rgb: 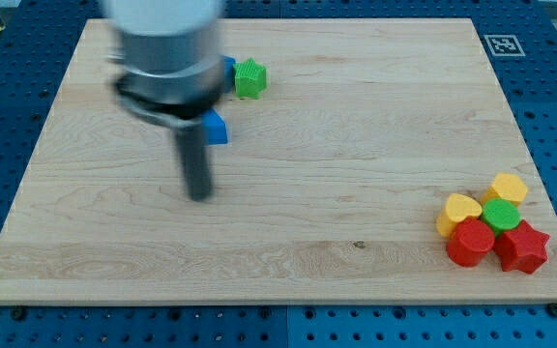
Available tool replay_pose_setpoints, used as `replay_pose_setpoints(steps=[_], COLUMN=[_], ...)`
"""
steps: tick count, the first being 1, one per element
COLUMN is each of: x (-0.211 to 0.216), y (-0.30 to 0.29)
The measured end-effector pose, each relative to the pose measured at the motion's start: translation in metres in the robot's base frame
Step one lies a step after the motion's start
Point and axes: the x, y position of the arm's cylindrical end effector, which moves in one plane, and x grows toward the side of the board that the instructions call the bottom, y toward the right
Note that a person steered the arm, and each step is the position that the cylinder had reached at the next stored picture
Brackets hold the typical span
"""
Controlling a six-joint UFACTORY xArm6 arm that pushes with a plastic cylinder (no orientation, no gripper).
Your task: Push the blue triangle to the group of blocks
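Blue triangle block (218, 127) lies in the upper-left part of the pale wooden bench (356, 116), partly hidden behind the blurred dark rod; its larger, right-hand part shows. My tip (198, 196) rests on the bench just at seven o'clock from it. No pincer is fitted, so none shows. At one o'clock from the triangle stand a blue block (228, 66), barely visible, and a green ribbed block (249, 78). At four o'clock, well apart, cluster a yellow heart-shaped block (457, 210), a yellow block (507, 187), a green round block (499, 214), a red cylinder (469, 242) and a red star-shaped block (522, 246).
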Motion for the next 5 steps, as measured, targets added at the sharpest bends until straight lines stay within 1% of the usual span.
replay_pose_setpoints(steps=[1,2,3,4,5], x=[-0.063,-0.124,-0.112,-0.082,-0.062], y=[-0.108,-0.110,-0.047,0.033,0.103])
